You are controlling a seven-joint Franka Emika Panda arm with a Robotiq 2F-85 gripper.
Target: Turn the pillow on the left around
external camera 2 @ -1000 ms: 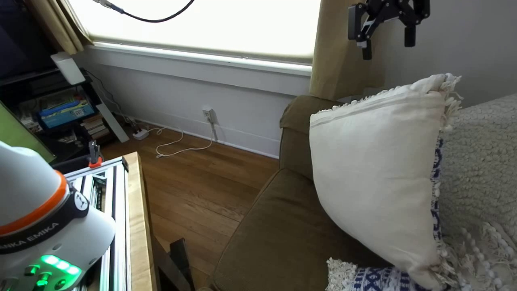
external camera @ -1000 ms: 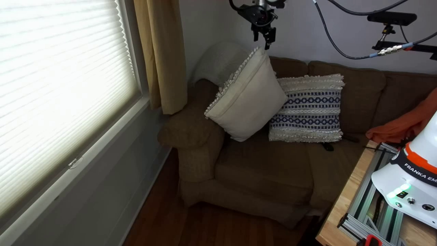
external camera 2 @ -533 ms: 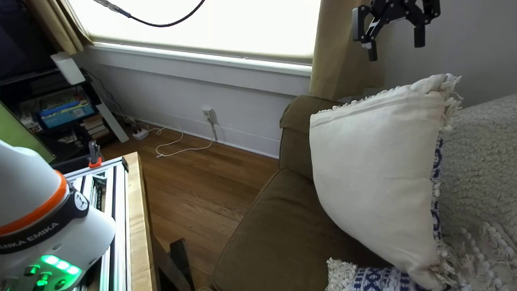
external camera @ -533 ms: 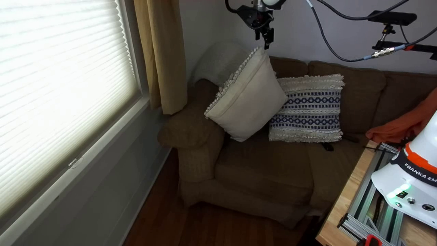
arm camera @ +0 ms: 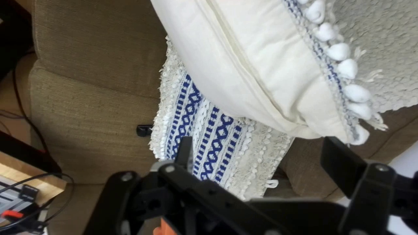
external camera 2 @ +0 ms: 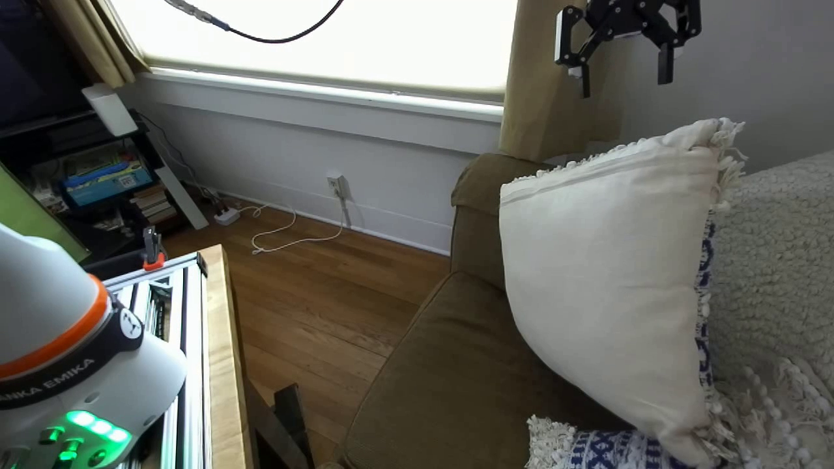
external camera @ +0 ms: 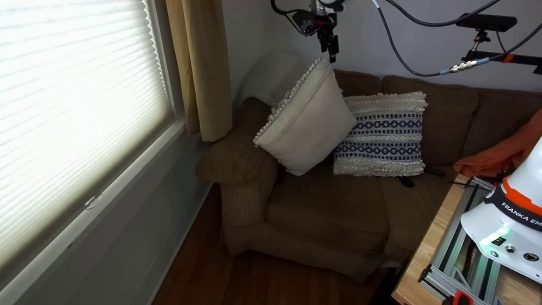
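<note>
The pillow, a large square one, leans tilted on a corner at the sofa's left end with its cream face outward. It shows in both exterior views (external camera: 311, 120) (external camera 2: 606, 280) and at the top of the wrist view (arm camera: 261, 62). Its navy patterned side shows only along one edge. My gripper is open and empty just above the pillow's top corner, apart from it, in both exterior views (external camera: 330, 55) (external camera 2: 625, 86). In the wrist view the spread fingers (arm camera: 259, 142) have the pillow's fringed corner near the right fingertip.
A smaller navy-and-white patterned pillow (external camera: 383, 135) stands right of the cream one, partly behind it. A fluffy light throw (external camera 2: 775, 273) covers the sofa back. The sofa arm (external camera: 235, 161), curtain (external camera: 207, 72) and window are at the left. A dark small object (external camera: 406, 181) lies on the seat.
My gripper has turned a little above the pillow's corner; its wrist parts shift left in an exterior view. The cable has swung along. Both pillows stay put.
</note>
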